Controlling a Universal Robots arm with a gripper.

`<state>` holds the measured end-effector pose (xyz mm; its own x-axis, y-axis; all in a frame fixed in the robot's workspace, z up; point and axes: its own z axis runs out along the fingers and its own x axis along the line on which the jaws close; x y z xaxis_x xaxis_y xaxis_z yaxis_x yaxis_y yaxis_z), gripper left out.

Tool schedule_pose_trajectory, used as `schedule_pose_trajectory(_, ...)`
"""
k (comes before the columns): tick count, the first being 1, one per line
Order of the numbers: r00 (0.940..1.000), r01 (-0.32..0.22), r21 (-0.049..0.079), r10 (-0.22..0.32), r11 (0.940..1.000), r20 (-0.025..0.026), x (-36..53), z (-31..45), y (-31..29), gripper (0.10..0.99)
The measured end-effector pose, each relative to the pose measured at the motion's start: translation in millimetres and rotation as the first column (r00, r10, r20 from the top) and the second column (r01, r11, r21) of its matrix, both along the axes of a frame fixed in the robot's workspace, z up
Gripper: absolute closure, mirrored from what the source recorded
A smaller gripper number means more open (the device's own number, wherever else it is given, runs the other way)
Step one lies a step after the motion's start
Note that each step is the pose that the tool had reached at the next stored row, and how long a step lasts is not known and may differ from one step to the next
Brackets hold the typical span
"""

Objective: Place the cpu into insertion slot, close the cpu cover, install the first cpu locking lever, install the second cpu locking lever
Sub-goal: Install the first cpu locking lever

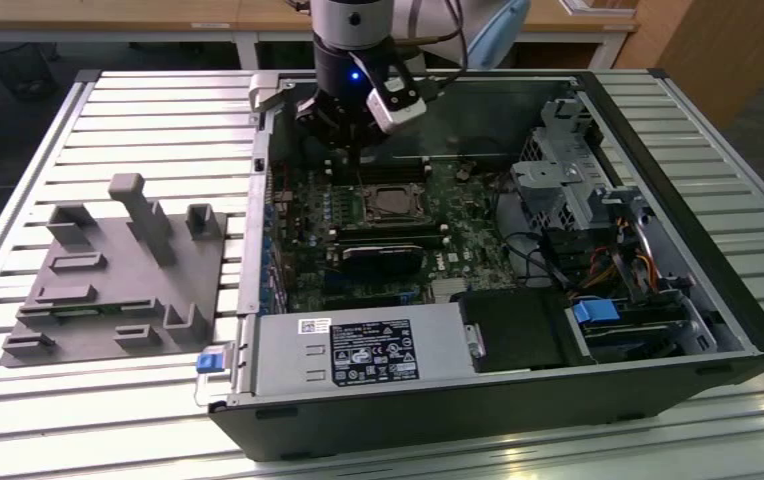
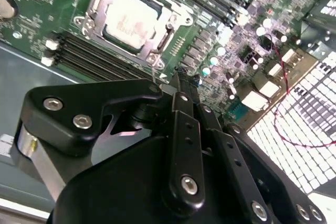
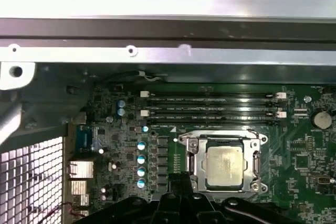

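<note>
Open computer case lies flat on the slatted table, with the green motherboard facing up.

The cpu sits in the insertion slot, its silver-tan top showing. It is also in the second wrist view and the exterior view.

The cpu cover is down, lying flat around the chip as a silvery frame, with the chip showing through its window.

The gripper hangs over the board, toward the exterior view's left of the socket. In both wrist views its fingertips sit just beside one corner of the cover frame. The fingers are pressed together and nothing shows between them. Contact with the board or frame cannot be told.

Long black memory slots run along the far side of the socket, between it and the case wall.

A grey fixture block rests on the table at the exterior view's left, close beside the case.

The power supply fills the near corner of the case.
</note>
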<state>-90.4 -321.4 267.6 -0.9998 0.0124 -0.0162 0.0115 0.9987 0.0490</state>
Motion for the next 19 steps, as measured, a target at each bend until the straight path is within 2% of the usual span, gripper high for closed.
schedule_pose_trajectory(3,1.0,-0.002,0.0,0.002,1.0,0.0024,-4.8,-2.9,3.3,0.98)
schedule_pose_trajectory(7,1.0,-0.005,0.0,0.005,1.0,0.0029,-7.9,-7.0,7.9,0.98)
schedule_pose_trajectory(13,1.0,-0.007,0.0,0.007,1.0,0.0032,-9.6,-10.4,19.3,0.98)
schedule_pose_trajectory(19,0.9999,-0.01,0.0,0.01,1.0,0.0035,-10.5,-11.9,28.3,0.98)
